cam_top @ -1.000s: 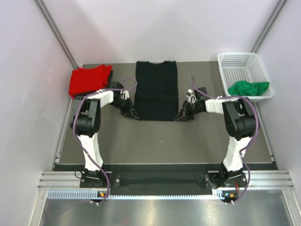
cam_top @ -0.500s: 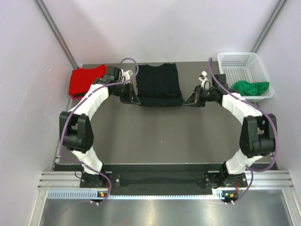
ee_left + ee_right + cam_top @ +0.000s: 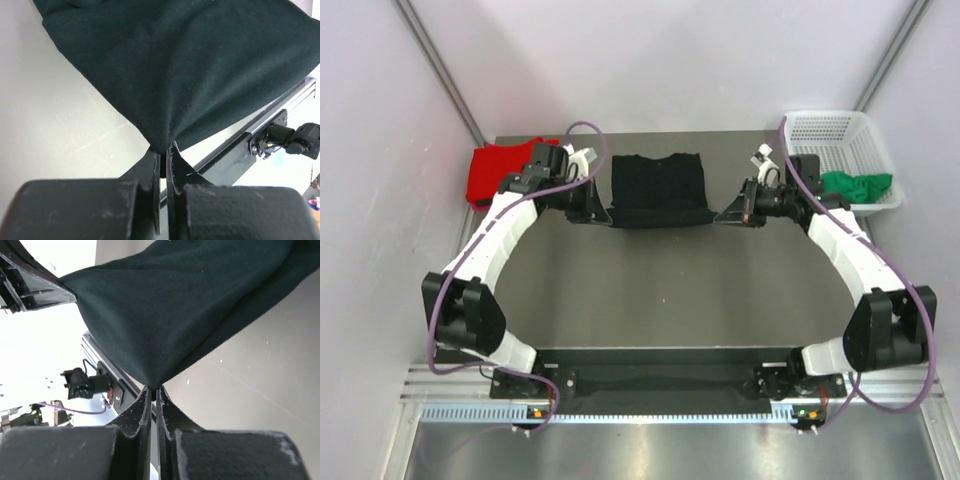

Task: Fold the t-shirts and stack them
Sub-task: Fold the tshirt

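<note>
Both grippers mid-fold on the black t-shirt, near hem lifted off the worktop.

Left gripper (image 3: pixel 162 155) and right gripper (image 3: pixel 152 389) were each pressed together on a near corner of the black t-shirt (image 3: pixel 658 188), with cloth tenting up from the jaws in both wrist views. Over the last second both arms rose from the worktop and took the hem with them. The shirt went from full length to clearly shorter, sitting far centre. I judged the lengthwise fold underway, hem not yet laid down or released. Red t-shirt (image 3: pixel 492 172) lay far left beside the left arm. Green t-shirt (image 3: pixel 855 184) was crumpled in the basket (image 3: pixel 830 120) far right and probably still needed folding.
</note>
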Action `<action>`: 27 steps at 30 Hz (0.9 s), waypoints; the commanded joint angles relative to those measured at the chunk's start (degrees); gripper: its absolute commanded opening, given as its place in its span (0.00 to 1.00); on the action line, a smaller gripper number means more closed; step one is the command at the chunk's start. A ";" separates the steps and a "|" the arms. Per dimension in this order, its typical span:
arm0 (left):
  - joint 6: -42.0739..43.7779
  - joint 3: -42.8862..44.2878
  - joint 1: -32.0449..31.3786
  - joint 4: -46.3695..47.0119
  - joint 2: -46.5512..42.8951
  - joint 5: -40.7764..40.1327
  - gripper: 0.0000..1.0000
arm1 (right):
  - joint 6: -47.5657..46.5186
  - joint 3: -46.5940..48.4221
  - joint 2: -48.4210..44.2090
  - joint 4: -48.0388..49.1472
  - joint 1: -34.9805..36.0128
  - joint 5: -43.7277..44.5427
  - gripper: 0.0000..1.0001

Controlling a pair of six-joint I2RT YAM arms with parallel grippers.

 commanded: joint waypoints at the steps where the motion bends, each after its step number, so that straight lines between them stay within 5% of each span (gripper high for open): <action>1: 2.07 -1.65 0.93 -1.81 -4.55 -1.77 0.00 | -2.05 -1.42 -5.22 -1.50 -0.67 0.58 0.00; 17: 1.45 -11.06 6.38 3.28 -7.20 3.50 0.00 | -2.76 -10.04 -9.02 3.15 -0.67 3.39 0.00; 27: 5.14 13.88 6.82 7.07 14.33 1.04 0.00 | -2.93 9.54 10.57 12.04 -1.64 5.59 0.00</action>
